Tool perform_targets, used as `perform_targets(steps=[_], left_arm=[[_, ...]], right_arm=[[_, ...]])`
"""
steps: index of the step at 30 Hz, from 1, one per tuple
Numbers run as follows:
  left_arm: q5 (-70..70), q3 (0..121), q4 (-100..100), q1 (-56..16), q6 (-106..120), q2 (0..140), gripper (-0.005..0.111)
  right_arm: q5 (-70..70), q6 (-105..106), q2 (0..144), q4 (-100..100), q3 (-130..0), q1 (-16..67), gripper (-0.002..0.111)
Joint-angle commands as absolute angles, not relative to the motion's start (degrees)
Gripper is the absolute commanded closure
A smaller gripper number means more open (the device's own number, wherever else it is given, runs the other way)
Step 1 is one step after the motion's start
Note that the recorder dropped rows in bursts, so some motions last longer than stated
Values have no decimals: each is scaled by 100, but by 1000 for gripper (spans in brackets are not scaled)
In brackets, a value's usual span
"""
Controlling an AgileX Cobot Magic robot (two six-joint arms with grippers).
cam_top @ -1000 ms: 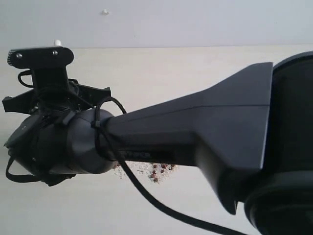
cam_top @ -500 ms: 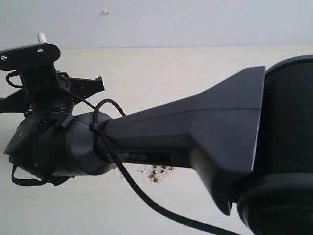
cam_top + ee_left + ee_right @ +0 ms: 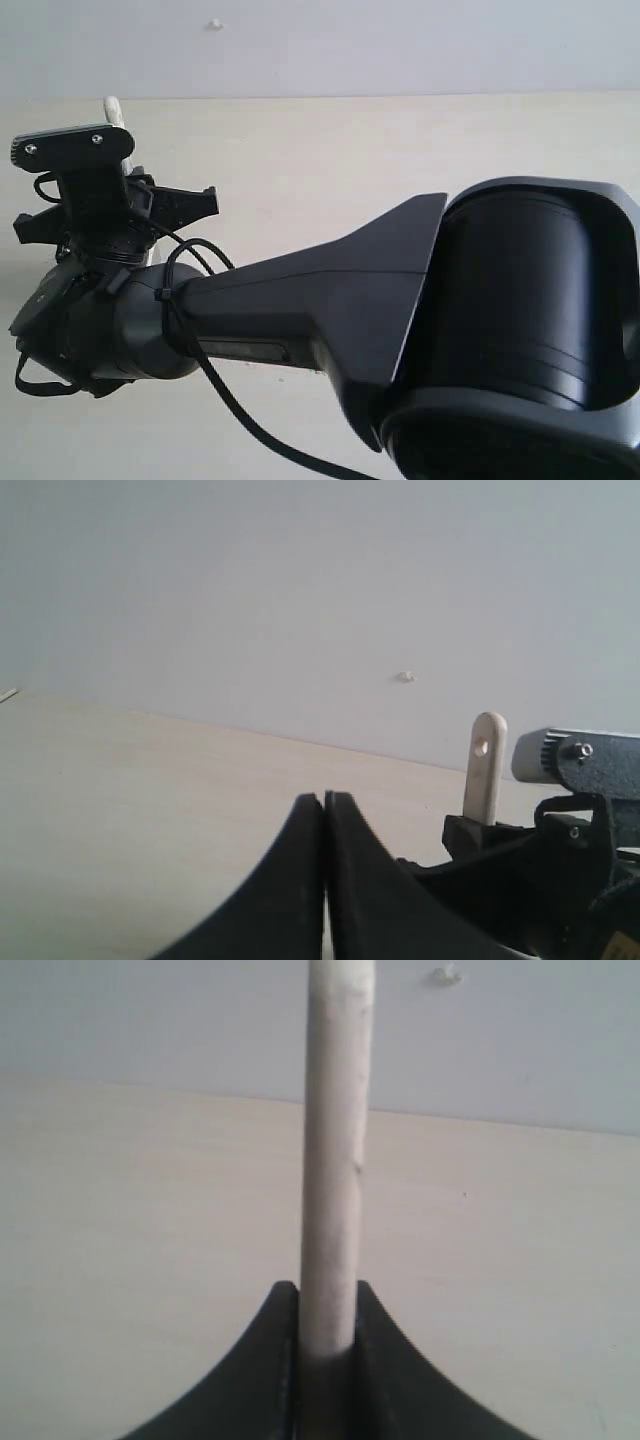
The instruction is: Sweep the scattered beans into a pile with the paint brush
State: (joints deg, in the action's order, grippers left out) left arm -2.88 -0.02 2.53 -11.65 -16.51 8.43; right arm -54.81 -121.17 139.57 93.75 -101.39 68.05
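the paint brush (image 3: 335, 1160) stands close to upright, its long axis running up from the table, handle end topmost. only the pale wooden handle shows; the ferrule and bristles are hidden below the claw. in the left wrist view the rounded handle tip, with its hole, rises beside the black wrist hardware and leans slightly. in the exterior view just that tip pokes up above a black bracket at the far left.

the right gripper (image 3: 326, 1302) is clamped on the handle, one black finger pressed to each side of it. the right arm (image 3: 330, 300) reaches across from the right side to the left, its long black link nearly level and its big round joint filling the lower right of the exterior view. a black cable (image 3: 230, 405) loops under it. the left gripper (image 3: 325, 815) holds nothing, its two fingers pressed together, well away from the brush.

the table (image 3: 350, 160) is pale, cream-coloured and smooth. behind it is a plain grey-white wall (image 3: 420, 45) with one small light mark (image 3: 214, 23).
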Motion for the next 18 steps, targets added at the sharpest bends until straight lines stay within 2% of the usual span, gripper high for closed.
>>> perform_targets(steps=[1, 18], left_arm=[[-278, 0, 235, -1198, -1666, 807, 107], [-278, 0, 235, -1198, -1666, 807, 107]], right_arm=[[-5725, -11705, 13973, 9236, -10186, 6802, 108], [-6996, -10458, 13973, 8553, -10186, 6802, 108]])
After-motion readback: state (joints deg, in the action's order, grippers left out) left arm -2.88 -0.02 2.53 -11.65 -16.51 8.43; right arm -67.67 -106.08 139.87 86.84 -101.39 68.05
